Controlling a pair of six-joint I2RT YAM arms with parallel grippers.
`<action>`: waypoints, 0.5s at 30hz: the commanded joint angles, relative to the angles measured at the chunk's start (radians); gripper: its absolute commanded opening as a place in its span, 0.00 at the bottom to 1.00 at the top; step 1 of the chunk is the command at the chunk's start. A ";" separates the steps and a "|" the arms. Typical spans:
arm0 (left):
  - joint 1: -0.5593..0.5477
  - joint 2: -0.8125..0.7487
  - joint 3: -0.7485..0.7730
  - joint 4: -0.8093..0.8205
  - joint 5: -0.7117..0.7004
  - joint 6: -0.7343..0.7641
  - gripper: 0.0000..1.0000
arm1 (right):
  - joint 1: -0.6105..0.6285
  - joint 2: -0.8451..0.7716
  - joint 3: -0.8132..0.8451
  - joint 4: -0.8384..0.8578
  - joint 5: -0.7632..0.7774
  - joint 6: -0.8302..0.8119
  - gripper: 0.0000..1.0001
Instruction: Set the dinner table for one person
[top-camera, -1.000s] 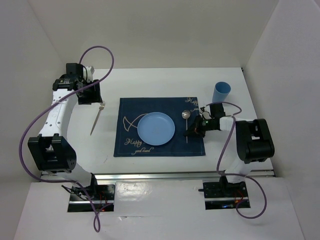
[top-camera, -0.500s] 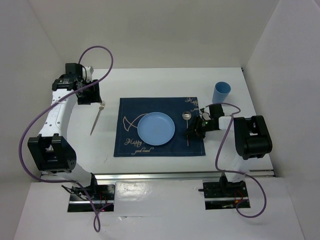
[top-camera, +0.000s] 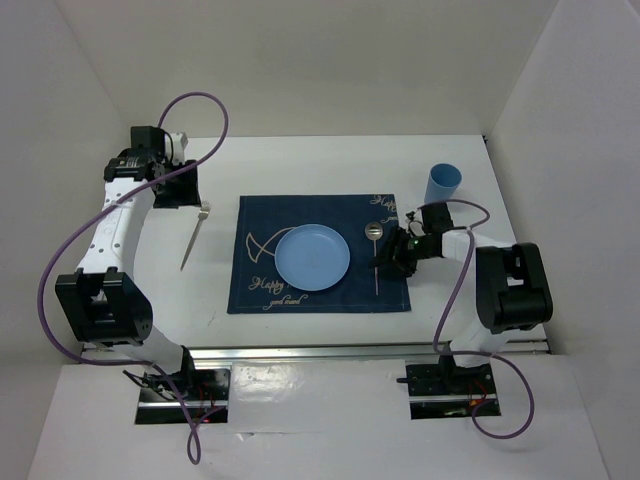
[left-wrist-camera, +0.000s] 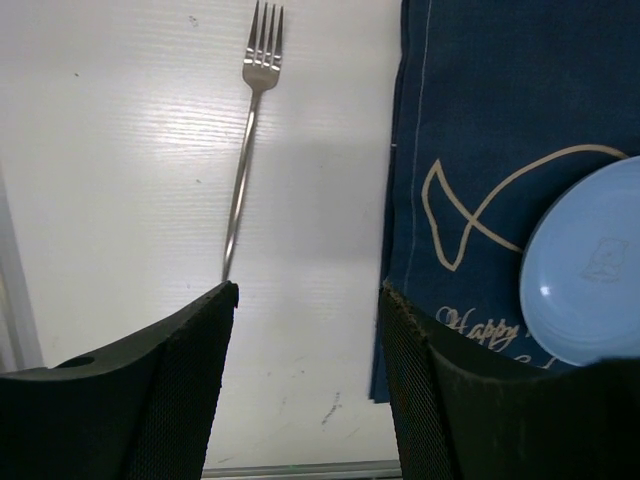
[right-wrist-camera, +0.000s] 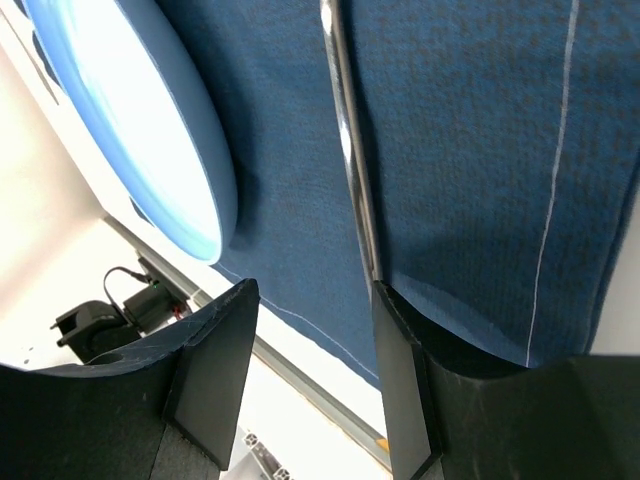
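Observation:
The white dinner table (top-camera: 300, 170) bears a navy placemat (top-camera: 262, 225) with a light blue plate (top-camera: 313, 257) at its middle. A spoon (top-camera: 374, 250) lies on the mat to the right of the plate, bowl away from me. My right gripper (top-camera: 387, 264) is open low over the spoon's handle; in the right wrist view the gripper (right-wrist-camera: 315, 290) straddles bare mat (right-wrist-camera: 470, 150), with the handle (right-wrist-camera: 350, 150) just beside one finger and the plate (right-wrist-camera: 130, 120) to its left. A fork (top-camera: 193, 240) lies on the table left of the mat. My left gripper (top-camera: 180, 190) hovers open and empty; the left wrist view (left-wrist-camera: 305, 300) shows the fork (left-wrist-camera: 245, 150).
A blue cup (top-camera: 441, 184) stands on the table at the back right, beyond the mat's corner. A silver rail (top-camera: 360, 350) runs along the near edge. White walls close in the sides and back.
My right wrist and forearm have shifted slightly to the right, and the spoon's handle has swung a little. The left arm and the fork have not moved.

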 joint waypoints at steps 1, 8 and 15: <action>0.006 -0.014 -0.006 0.038 -0.041 0.083 0.66 | 0.015 -0.049 0.037 -0.062 0.025 -0.021 0.57; -0.028 0.115 -0.110 0.104 -0.228 0.326 0.66 | 0.015 -0.049 0.063 -0.107 0.061 -0.030 0.57; -0.063 0.303 -0.138 0.209 -0.275 0.502 0.66 | 0.025 -0.113 0.146 -0.189 0.121 -0.059 0.57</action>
